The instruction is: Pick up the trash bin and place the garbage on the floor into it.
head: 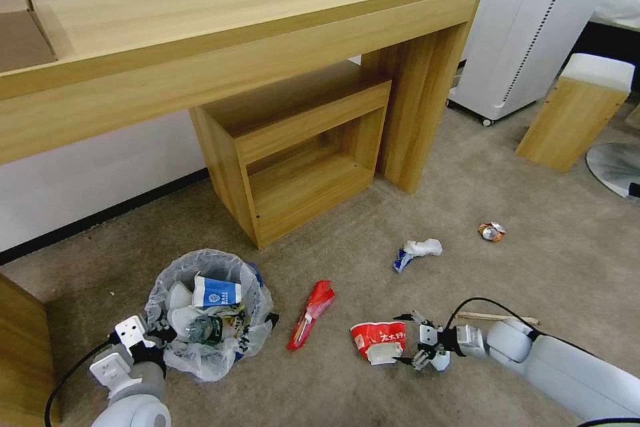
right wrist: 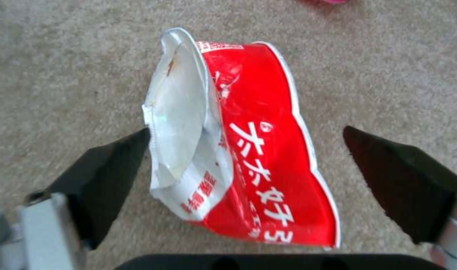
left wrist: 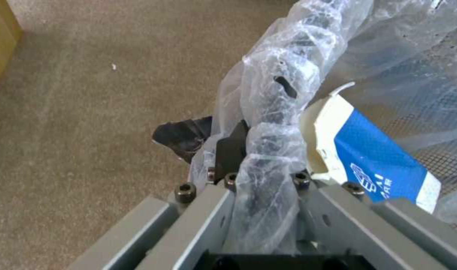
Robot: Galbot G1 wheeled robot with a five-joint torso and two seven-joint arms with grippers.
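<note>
The trash bin (head: 200, 360), lined with a crinkly whitish bag, stands on the beige floor (head: 467, 267) at lower left and holds a blue-white carton (head: 217, 292), tissues and a bottle. My left gripper (head: 159, 335) is shut on its bag-wrapped rim (left wrist: 283, 93), with the carton (left wrist: 384, 157) just inside. My right gripper (head: 403, 339) is open low over the floor, its fingers (right wrist: 108, 172) on either side of a crumpled red and white wrapper (head: 375, 340) (right wrist: 258, 150). More garbage lies around: a red wrapper (head: 311, 312), a tissue with a blue scrap (head: 419, 251), a crushed can (head: 491, 231) and a wooden stick (head: 497, 316).
A long wooden desk (head: 233, 33) with a low shelf unit (head: 300, 153) under it runs along the wall. A white cabinet on wheels (head: 533, 27) and a white-topped wooden stool (head: 577, 113) stand at right, beside a round metal base (head: 617, 167). Wooden furniture (head: 20, 353) is at far left.
</note>
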